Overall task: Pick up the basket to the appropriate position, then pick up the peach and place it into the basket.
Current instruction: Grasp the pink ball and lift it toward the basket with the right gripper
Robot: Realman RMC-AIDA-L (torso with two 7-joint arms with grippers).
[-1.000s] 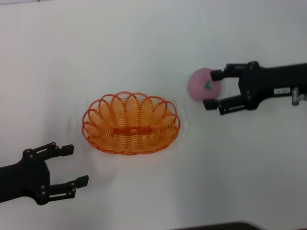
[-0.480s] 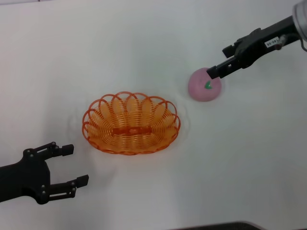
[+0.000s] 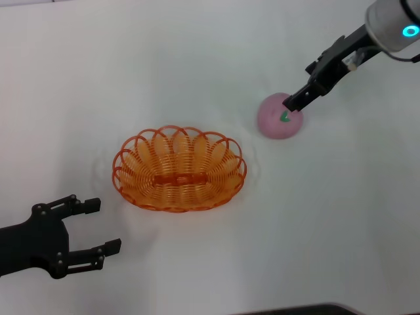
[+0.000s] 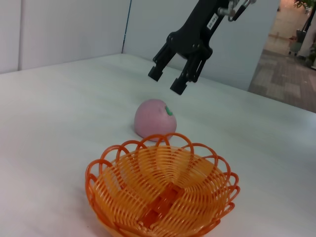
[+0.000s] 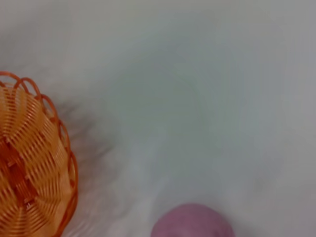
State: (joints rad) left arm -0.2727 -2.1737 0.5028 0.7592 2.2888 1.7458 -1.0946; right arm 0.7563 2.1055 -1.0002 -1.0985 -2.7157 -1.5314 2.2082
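The orange wire basket (image 3: 178, 169) sits upright on the white table, left of the peach. The pink peach (image 3: 279, 117) lies on the table with its green leaf mark facing up. My right gripper (image 3: 295, 102) hangs above the peach, apart from it. The left wrist view shows this gripper (image 4: 167, 80) open and empty over the peach (image 4: 155, 118), with the basket (image 4: 160, 197) nearer. The right wrist view shows the basket's rim (image 5: 69, 163) and the top of the peach (image 5: 192, 222). My left gripper (image 3: 104, 226) is open and empty at the front left.
The white table (image 3: 210, 52) stretches all round the basket and the peach. A dark edge (image 3: 295, 310) shows at the table's front. A wall and a room opening (image 4: 291, 39) lie beyond the table's far side.
My right gripper, which had its fingers over either side of the peach, has come down and tilted above it. The peach, basket and left arm have not moved.
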